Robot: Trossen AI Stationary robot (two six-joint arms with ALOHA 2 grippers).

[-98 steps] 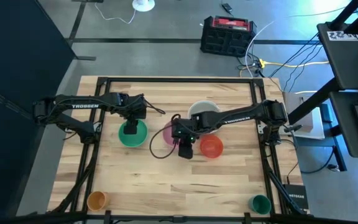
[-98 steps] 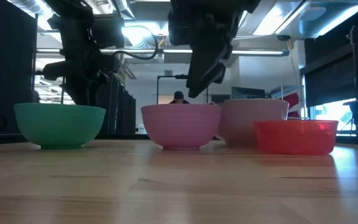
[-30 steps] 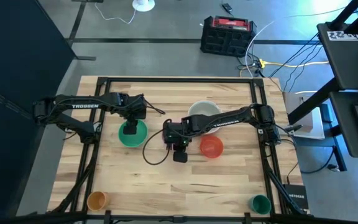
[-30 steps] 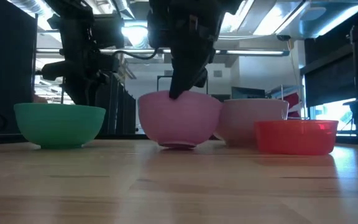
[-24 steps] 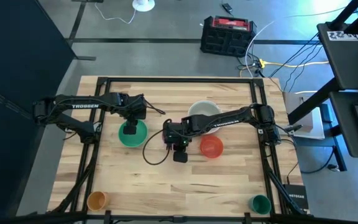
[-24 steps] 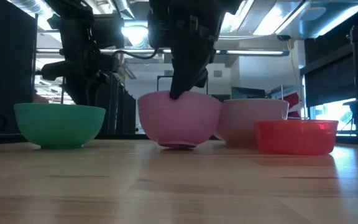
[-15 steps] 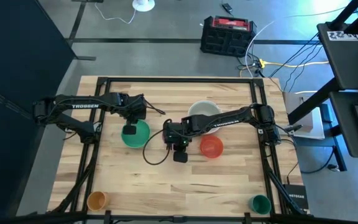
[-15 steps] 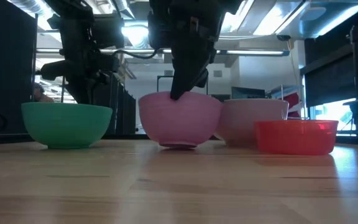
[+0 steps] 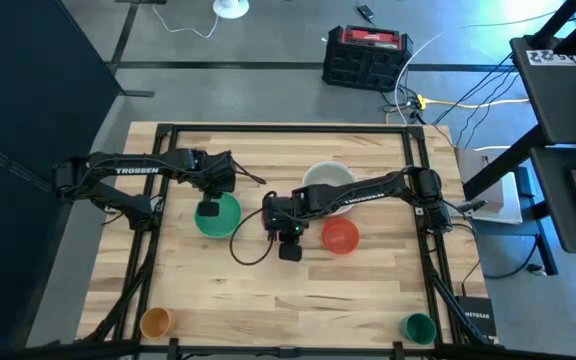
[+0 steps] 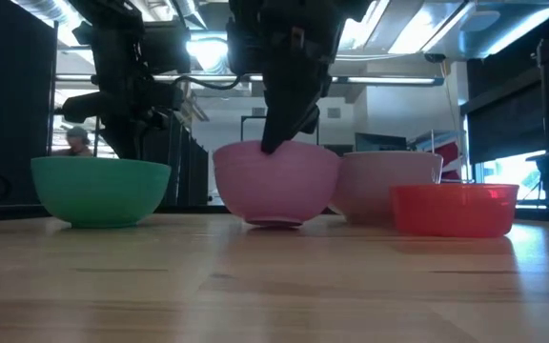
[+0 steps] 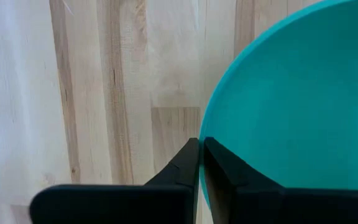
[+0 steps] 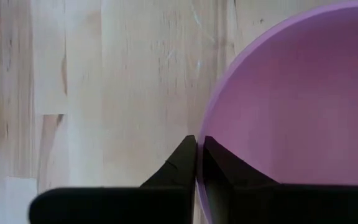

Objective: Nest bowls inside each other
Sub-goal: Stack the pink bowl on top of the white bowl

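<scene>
Four bowls stand in a row on the wooden table: a green bowl at the left, then a pink bowl, a pale bowl and a low red bowl. My left gripper is shut on the green bowl at its far rim. My right gripper is shut on the pink bowl's rim, and its wrist hides most of that bowl in the high view. The pale bowl and the red bowl rest on their bases, untouched. My left gripper pinches the green bowl's rim, one finger inside the bowl and one outside. The fingers come steeply from above. The bowl stands upright with its base on the table. My right gripper pinches the pink bowl's rim, one finger inside and one outside, coming steeply from above. The bowl sits slightly tipped, its foot down at the table.
An orange cup stands at the near left corner and a green cup at the near right corner. A black frame runs round the table. Bare wood lies in front of the bowls.
My left gripper has shut on the green bowl's rim, and the bowl has slid a little toward the table's right. My right gripper has moved a little sideways and shut on the pink bowl's rim.
</scene>
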